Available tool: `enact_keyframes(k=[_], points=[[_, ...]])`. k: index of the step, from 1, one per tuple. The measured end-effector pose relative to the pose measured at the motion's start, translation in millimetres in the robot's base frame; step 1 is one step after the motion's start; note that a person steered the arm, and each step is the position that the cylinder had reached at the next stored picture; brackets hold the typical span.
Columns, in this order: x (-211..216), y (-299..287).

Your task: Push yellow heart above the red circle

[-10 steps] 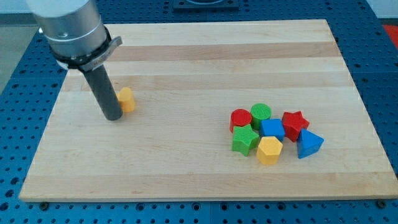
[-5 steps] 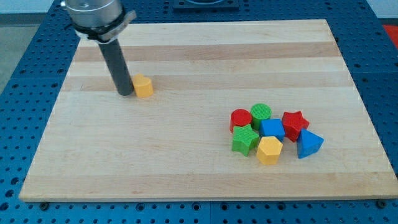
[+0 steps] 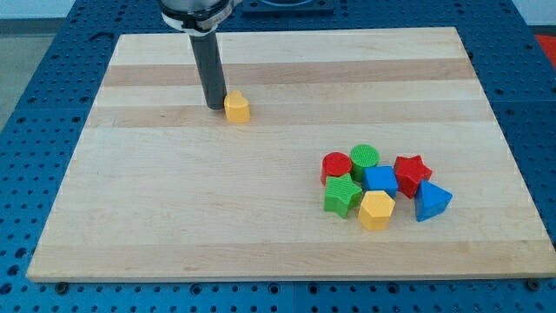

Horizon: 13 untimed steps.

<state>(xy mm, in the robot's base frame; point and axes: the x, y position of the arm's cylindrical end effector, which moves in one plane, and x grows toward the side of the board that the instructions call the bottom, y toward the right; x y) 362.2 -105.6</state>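
The yellow heart lies on the wooden board in the upper left-middle part of the view. My tip touches the heart's left side. The red circle sits at the left end of a cluster of blocks at the view's right, far to the right of and below the heart.
The cluster around the red circle holds a green circle, a red star, a blue cube, a green star-like block, a yellow hexagon and a blue triangle.
My tip has moved right and towards the view's top, pushing the yellow heart with it. The cluster of blocks has not moved.
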Motion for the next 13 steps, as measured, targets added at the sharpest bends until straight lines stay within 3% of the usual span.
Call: enact_keyframes(k=[5,9,13], points=[[4.0,66.0],[58.5,72.3],[79.7,168.5]])
